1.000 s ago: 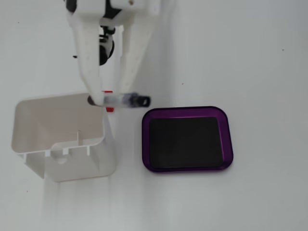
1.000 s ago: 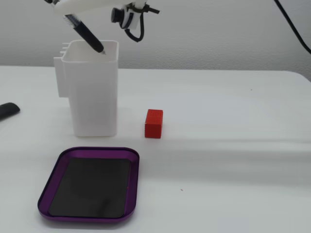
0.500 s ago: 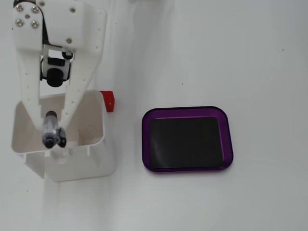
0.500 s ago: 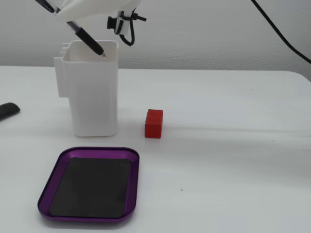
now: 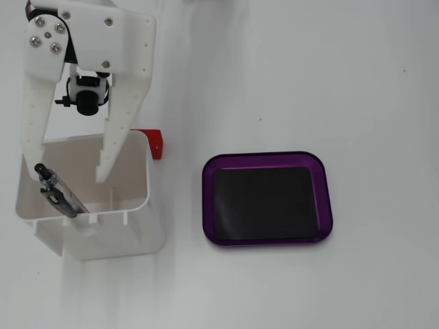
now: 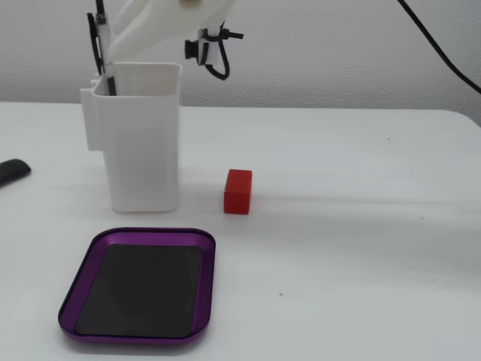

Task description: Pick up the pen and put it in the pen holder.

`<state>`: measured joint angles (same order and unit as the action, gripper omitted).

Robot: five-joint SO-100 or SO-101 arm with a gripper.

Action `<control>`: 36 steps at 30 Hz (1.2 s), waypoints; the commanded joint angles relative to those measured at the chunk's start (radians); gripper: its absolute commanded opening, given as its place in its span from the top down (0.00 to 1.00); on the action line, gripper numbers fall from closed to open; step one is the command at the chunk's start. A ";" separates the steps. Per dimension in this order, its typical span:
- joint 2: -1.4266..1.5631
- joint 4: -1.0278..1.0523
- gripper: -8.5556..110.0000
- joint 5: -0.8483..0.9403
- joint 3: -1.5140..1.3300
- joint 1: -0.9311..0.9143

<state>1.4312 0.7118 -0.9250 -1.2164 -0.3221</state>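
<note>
The dark pen [image 5: 58, 192] stands tilted inside the white pen holder [image 5: 134, 205], leaning into its left corner. In the side fixed view the pen [image 6: 100, 47] sticks up above the holder [image 6: 143, 143] rim at its left. My white gripper [image 5: 67, 178] hangs over the holder's opening with its jaws spread wide. The left finger [image 5: 31, 130] ends right beside the pen's top; whether they touch is unclear. The right finger [image 5: 120, 130] is well clear of the pen. In the side fixed view the gripper [image 6: 128, 53] sits just above the holder.
A small red cube [image 5: 154, 142] sits right behind the holder; it also shows in the side fixed view [image 6: 238, 191]. A purple tray [image 5: 326, 199] with a black inside lies to the right, and in front of the holder in the side view [image 6: 75, 289]. A dark object [image 6: 11, 171] lies at that view's left edge.
</note>
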 commanded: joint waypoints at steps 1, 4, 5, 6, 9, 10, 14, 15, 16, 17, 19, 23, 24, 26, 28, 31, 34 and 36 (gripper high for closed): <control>0.138 0.132 0.77 0.087 0.075 0.005; 0.267 0.230 0.76 0.150 0.086 0.006; 0.321 0.255 0.76 0.175 0.084 0.006; 0.377 0.284 0.76 0.207 0.083 0.006; 0.549 0.394 0.76 0.304 0.064 0.006; 0.598 0.445 0.76 0.331 0.049 0.008; 0.795 0.586 0.76 0.449 -0.063 0.037; 0.841 0.614 0.76 0.494 -0.106 0.051; 0.884 0.637 0.77 0.543 -0.156 0.060; 0.928 0.652 0.77 0.591 -0.215 0.069; 1.015 0.655 0.77 0.675 -0.348 0.089; 1.200 0.617 0.77 0.765 -0.624 0.097; 1.247 0.594 0.77 0.772 -0.696 0.097; 1.351 0.552 0.77 0.772 -0.838 0.097; 1.459 0.515 0.77 0.772 -0.977 0.098; 1.620 0.474 0.77 0.769 -1.177 0.098; 1.776 0.463 0.77 0.769 -1.361 0.098; 1.876 0.476 0.77 0.769 -1.470 0.098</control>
<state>3.1784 1.1996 -0.1595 -2.5648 -0.2270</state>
